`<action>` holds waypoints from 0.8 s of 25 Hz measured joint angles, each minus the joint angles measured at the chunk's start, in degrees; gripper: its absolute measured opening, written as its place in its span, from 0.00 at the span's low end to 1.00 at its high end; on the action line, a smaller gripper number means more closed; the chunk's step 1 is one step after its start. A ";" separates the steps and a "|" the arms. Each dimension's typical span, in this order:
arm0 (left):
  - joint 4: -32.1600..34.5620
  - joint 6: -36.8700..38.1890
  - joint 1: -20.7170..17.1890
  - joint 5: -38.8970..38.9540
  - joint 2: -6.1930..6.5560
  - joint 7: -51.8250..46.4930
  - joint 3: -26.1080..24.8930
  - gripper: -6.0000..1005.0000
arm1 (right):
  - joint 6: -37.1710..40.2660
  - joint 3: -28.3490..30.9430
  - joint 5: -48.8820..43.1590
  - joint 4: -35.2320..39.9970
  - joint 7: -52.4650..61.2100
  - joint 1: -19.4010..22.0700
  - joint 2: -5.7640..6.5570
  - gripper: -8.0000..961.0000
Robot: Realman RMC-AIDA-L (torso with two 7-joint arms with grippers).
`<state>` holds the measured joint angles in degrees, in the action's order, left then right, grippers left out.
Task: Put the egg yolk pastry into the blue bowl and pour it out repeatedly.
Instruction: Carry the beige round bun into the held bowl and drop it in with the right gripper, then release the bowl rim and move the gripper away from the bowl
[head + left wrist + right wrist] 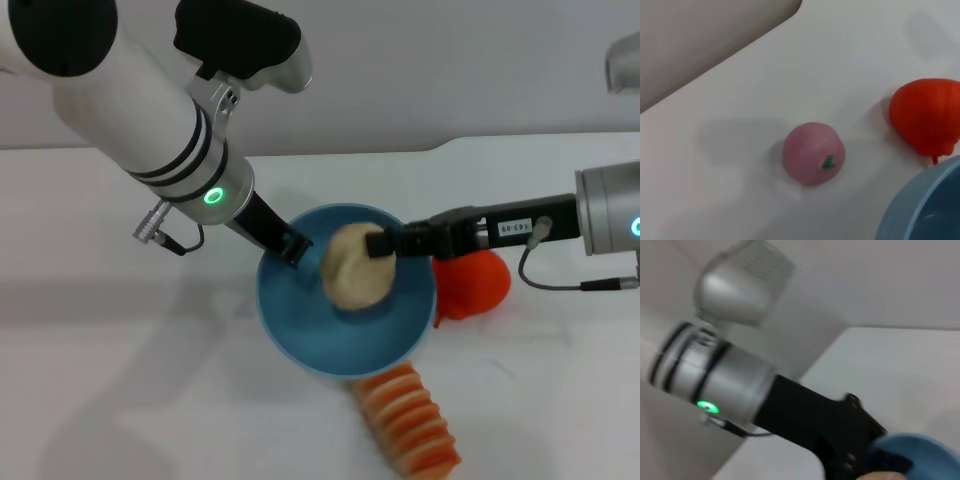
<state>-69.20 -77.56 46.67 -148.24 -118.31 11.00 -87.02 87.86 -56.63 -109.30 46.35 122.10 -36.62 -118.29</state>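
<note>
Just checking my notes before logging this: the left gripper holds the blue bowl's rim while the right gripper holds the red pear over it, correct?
Not quite. In the head view the right gripper holds the egg yolk pastry over the blue bowl; the red pear sits on the table. The left gripper does hold the rim.

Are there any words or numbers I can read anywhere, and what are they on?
One white label with dark print sits on the black right gripper, near its wrist; the print is too blurred to read.
No text shows on the light-blue plastic bowl, the toy foods or the left gripper.
</note>
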 joint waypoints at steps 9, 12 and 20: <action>-0.09 -1.82 1.55 0.05 0.14 -0.14 -0.30 0.01 | -1.79 0.65 -1.30 0.36 0.03 0.40 0.42 0.27; 0.20 -1.94 1.83 -0.25 0.24 -0.12 -0.14 0.01 | -1.67 2.68 -0.80 1.09 0.03 0.63 0.45 0.34; 8.81 0.25 4.11 -5.85 0.42 0.05 -0.95 0.01 | -2.17 13.45 5.52 4.68 -3.42 6.01 0.55 0.36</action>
<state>-60.39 -77.31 50.78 -154.08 -117.89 11.05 -87.97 85.69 -43.17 -103.78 51.03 118.68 -30.61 -117.74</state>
